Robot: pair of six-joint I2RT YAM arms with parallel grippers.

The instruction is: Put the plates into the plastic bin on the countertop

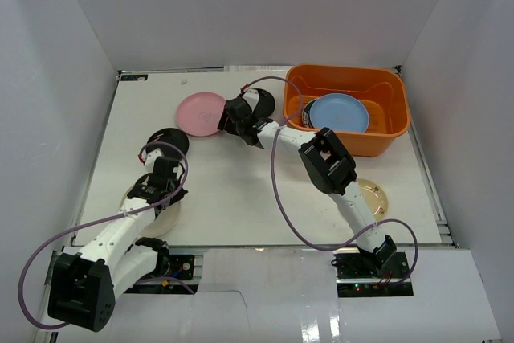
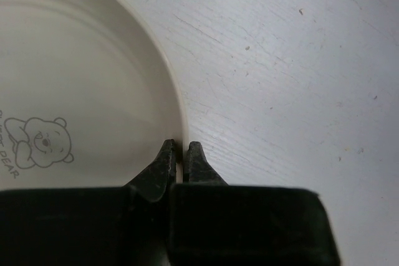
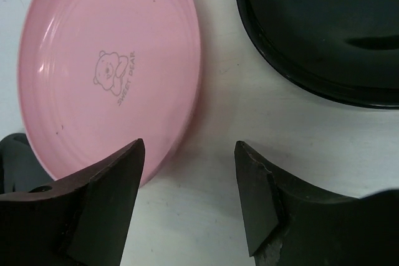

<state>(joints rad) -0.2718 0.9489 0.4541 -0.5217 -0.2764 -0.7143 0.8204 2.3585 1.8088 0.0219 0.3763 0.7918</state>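
Note:
My left gripper (image 2: 180, 149) is shut on the right rim of a cream plate (image 2: 81, 79) with a bear print, which lies on the white countertop (image 2: 293, 73). In the top view this plate (image 1: 163, 221) is mostly hidden under the left arm. My right gripper (image 3: 190, 144) stands open just above the countertop, between a pink plate (image 3: 106, 73) on its left and a glossy black plate (image 3: 318, 29) to the upper right. Its left finger overlaps the pink plate's edge and nothing is held. The orange plastic bin (image 1: 385, 86) holds a light blue plate (image 1: 340, 112) on top of a dark one (image 1: 308, 115).
A second black plate (image 1: 170, 140) lies just beyond the left gripper (image 1: 167, 192). A pale yellowish plate (image 1: 373, 197) sits near the right arm's forearm. White walls enclose the countertop on three sides, and cables loop from both arms.

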